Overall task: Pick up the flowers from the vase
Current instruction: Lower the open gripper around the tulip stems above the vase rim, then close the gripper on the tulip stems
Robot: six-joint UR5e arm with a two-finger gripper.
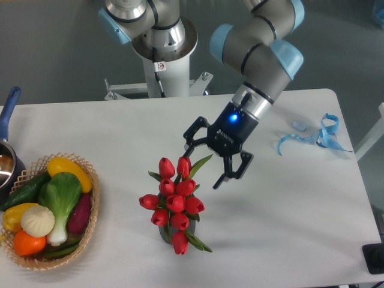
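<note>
- The gripper (204, 165) is seen just right of centre, its jaws spread wide apart, nothing clamped between them.
- The flowers (175, 203) are found low in the middle of the frame, standing in the vase (164, 234), of which only a dark sliver is visible under the buds.
- The bunch is placed below and left of the jaws; the topmost buds and one pointed leaf are reached by the left fingertip, which appears to be just beside them, though contact cannot be judged.
- The right fingertip is seen out over bare table (288, 216), right of the bunch.
- A basket (90, 222) of vegetables is spotted at lower left, well apart.
- A blue ribbon (315, 137) is seen at the right edge.
</note>
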